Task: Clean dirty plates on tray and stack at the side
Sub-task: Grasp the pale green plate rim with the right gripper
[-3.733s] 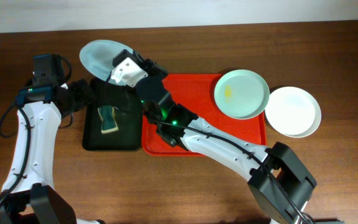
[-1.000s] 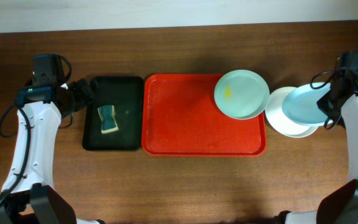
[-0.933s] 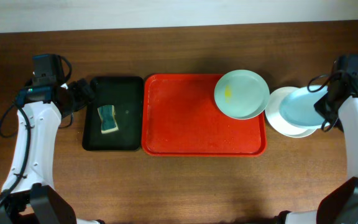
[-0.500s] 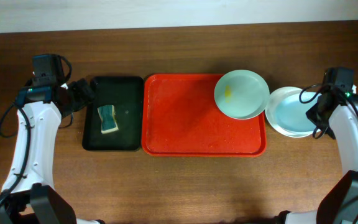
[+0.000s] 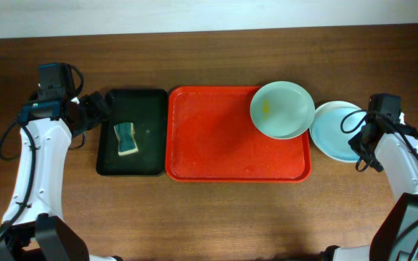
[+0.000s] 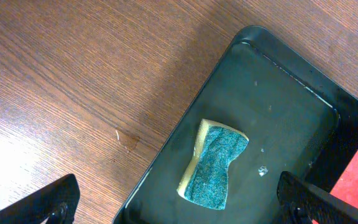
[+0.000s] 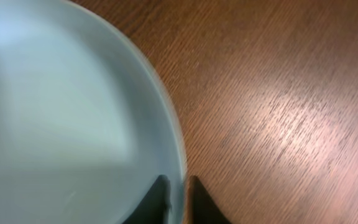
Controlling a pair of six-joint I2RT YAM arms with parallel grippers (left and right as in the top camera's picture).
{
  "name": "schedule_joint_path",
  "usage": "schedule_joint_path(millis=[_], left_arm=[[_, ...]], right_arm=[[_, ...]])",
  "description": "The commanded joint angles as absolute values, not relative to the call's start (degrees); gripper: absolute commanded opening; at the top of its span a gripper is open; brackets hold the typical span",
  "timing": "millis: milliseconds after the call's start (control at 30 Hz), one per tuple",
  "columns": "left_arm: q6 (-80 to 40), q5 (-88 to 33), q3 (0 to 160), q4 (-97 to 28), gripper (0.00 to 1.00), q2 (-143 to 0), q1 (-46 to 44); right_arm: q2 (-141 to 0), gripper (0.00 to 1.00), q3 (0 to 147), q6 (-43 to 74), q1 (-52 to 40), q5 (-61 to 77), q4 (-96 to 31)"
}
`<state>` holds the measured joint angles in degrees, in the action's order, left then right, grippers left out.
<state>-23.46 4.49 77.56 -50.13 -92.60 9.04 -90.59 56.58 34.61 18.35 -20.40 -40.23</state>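
Overhead, found large red rectangular plastic tray (image 5: pixel 216 141) lying lengthwise on brown wooden tabletop (image 5: pixel 209 217). Noted round pale mint green plastic plate (image 5: pixel 285 116) at the red tray's far right corner, overhanging the rim, with small yellow smear (image 5: pixel 266 108) left of the plate's centre. Recorded round pale blue plastic plate (image 5: pixel 332 130) lying flat off the red tray, just beside its right edge and close against the mint plate. Could not tell whether those two touch, nor what lies beneath the blue one.

Located right pincer (image 5: pixel 361 139) at the blue plate's edge farthest from the red tray. Checked in right wrist view: set narrow, letting go of the blue plate's rim between its two dark fingers (image 7: pixel 157 202), one inside the rim and one outside over bare wood.

Found smaller black rectangular plastic tray (image 5: pixel 147 116) just beside the red tray's left edge, holding green-topped yellow sponge (image 5: pixel 125 138) left of its middle.

Located left pincer (image 5: pixel 96 109) left of the red tray, by the black tray's far left corner. Checked in left wrist view: spread wide, holding nothing, fingertips at the frame's lower corners with the sponge below and between them.
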Motion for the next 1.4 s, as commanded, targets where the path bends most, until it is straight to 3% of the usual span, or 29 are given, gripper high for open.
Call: schedule_joint_path(millis=[0,67,167,367,500,600,633,700,733,800,1067,1267,1367], left_arm=[[-23.99,4.27,77.60,-50.19,1.00,-91.92,9.06],[-23.99,4.27,77.60,-50.19,0.99,-91.92,9.06],[-23.99,4.27,77.60,-50.19,0.99,-91.92,9.06],[-23.99,4.27,77.60,-50.19,0.99,-91.92,9.06],[-23.99,4.27,77.60,-50.19,0.99,-91.92,9.06],[-23.99,4.27,77.60,-50.19,0.99,-91.92,9.06],[-23.99,4.27,77.60,-50.19,0.99,-91.92,9.06],[-23.99,4.27,77.60,-50.19,0.99,-91.92,9.06],[-23.99,4.27,77.60,-50.19,0.99,-91.92,9.06],[-23.99,4.27,77.60,-50.19,0.99,-91.92,9.06],[-23.99,4.27,77.60,-50.19,0.99,-91.92,9.06],[-23.99,4.27,77.60,-50.19,0.99,-91.92,9.06],[-23.99,4.27,77.60,-50.19,0.99,-91.92,9.06]], right_arm=[[-89.78,0.46,56.10,32.84,18.39,-19.42,-41.30],[-89.78,0.58,56.10,27.40,18.39,-16.88,-41.60],[-89.78,0.66,56.86,17.10,18.39,-11.70,-41.43],[-89.78,0.66,70.50,12.23,18.39,-1.93,-50.41],[-89.78,0.66,75.50,3.38,17.54,13.34,-51.46],[-89.95,0.39,75.02,2.98,16.88,12.64,-51.09],[-90.13,0.38,74.63,3.01,16.80,12.67,-50.48],[-90.50,0.39,73.43,2.98,16.49,12.67,-49.39],[-90.72,0.47,72.55,2.96,16.45,12.69,-48.99],[-91.15,0.52,71.22,2.33,16.40,12.71,-47.75],[-97.54,0.52,69.73,-4.27,11.22,12.16,-40.21],[-101.62,0.52,69.73,-4.23,5.08,1.19,-32.73],[-102.43,0.45,69.73,-4.05,4.36,-0.30,-29.82]])
